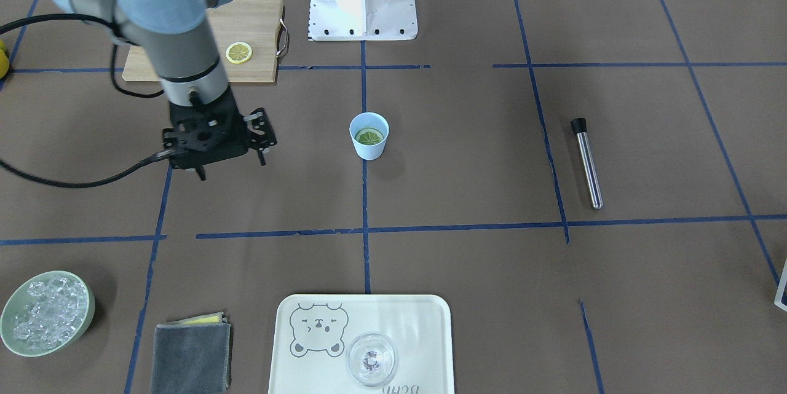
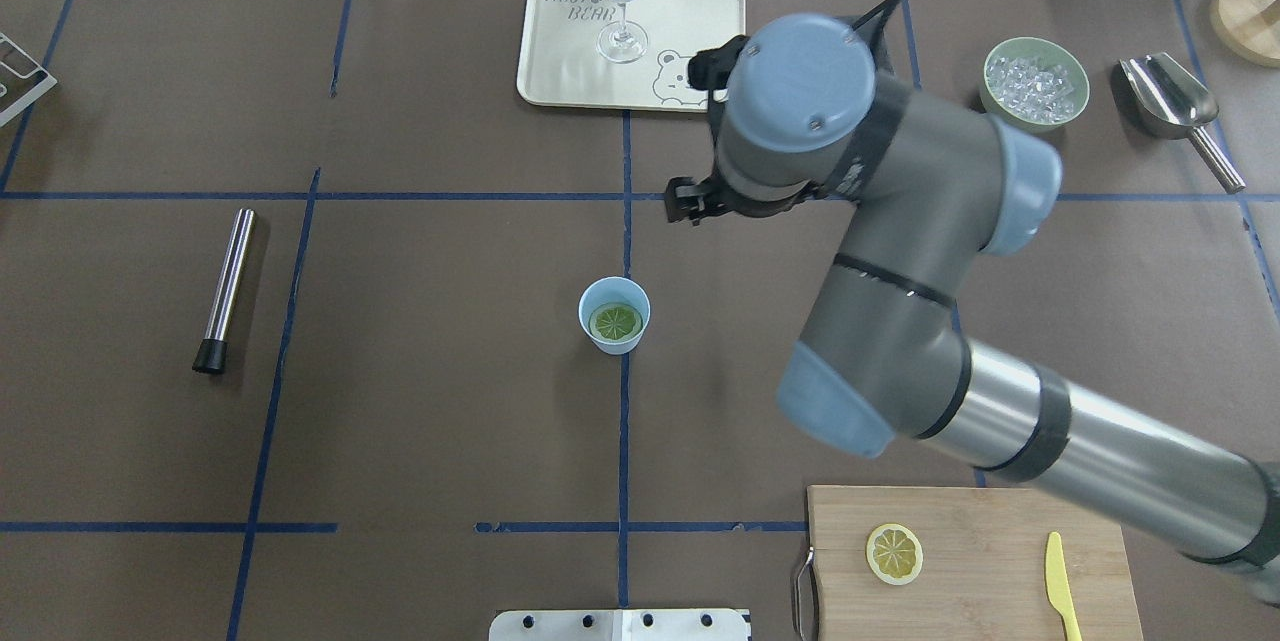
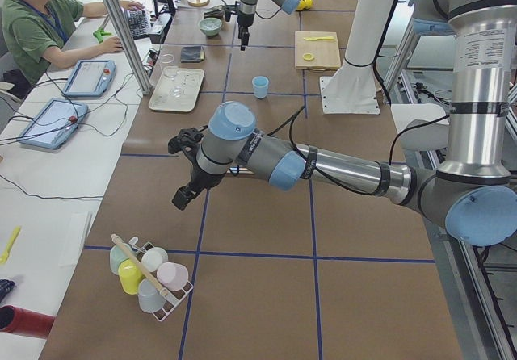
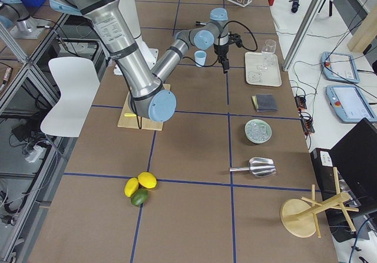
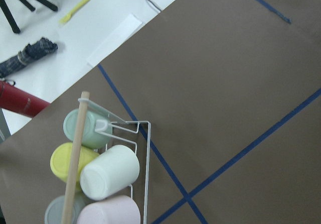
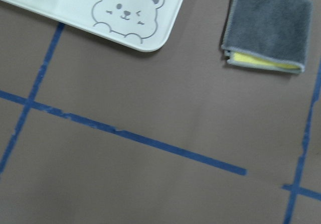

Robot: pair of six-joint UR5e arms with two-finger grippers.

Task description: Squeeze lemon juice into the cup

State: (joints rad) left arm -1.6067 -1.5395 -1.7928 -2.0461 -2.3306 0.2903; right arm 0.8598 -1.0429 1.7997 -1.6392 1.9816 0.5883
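Right pincer: released, empty, hanging over table, well apart from cup. Cup: light-blue, upright, mid-table, rightward of that pincer in front-facing view. Lime: slice lying flat inside cup. Left pincer: near rack of cups, well apart from cup; released or clenched, cannot tell.

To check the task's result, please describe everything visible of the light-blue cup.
The light-blue cup is small, handleless, tapered, seemingly plain plastic. It stands upright on the brown table covering, on a blue tape line. A lime slice lies flat inside it. Nothing else touches it; the open right gripper is well apart.
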